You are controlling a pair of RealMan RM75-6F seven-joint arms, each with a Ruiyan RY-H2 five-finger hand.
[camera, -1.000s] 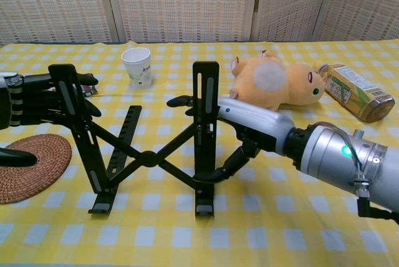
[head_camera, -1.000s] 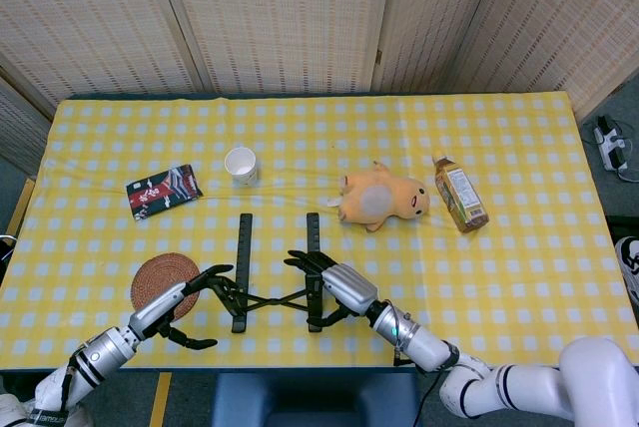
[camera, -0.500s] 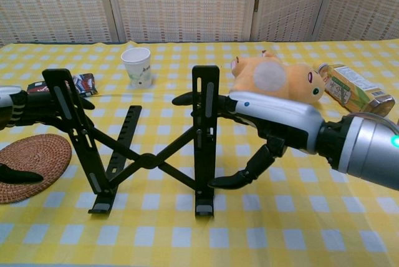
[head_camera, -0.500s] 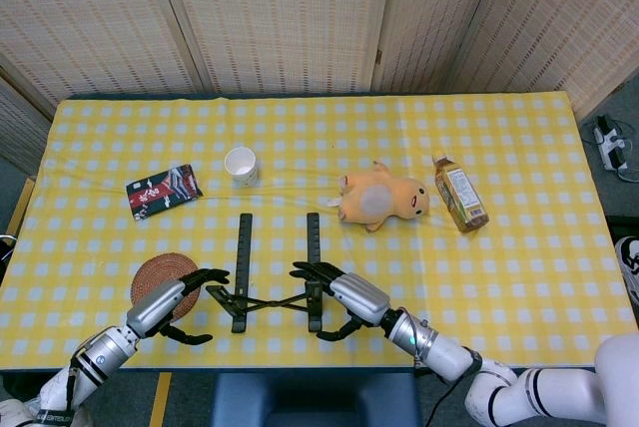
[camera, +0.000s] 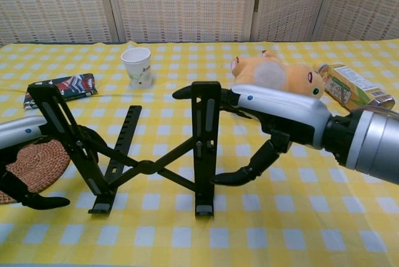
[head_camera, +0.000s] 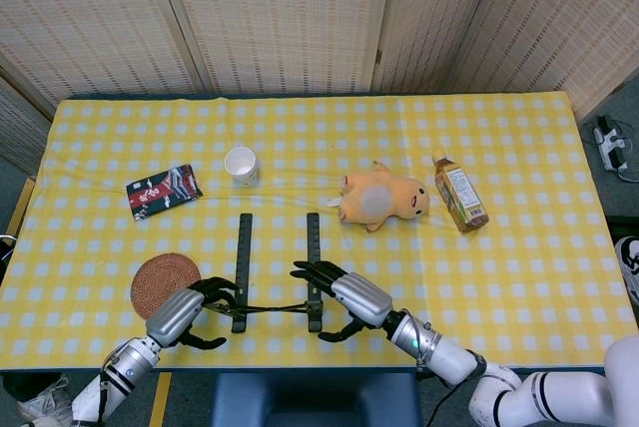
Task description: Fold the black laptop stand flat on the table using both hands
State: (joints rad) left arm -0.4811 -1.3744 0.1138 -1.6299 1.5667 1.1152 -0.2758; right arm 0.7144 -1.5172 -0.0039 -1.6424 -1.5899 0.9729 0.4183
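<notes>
The left hand [camera: 25, 155] is partly cut off at the chest view's edge, so whether its curled fingers [camera: 43, 202] actually clasp the black laptop stand [camera: 146, 155] cannot be told. The right hand [camera: 274, 123] wraps loosely around the stand's right upright, upper fingers [camera: 187, 91] at its top and thumb below, apparently gripping. The stand sits near the table [head_camera: 519, 247] front edge, still raised on crossed legs. Only the head view shows both forearms; there the stand [head_camera: 275, 272] looks nearly flat.
</notes>
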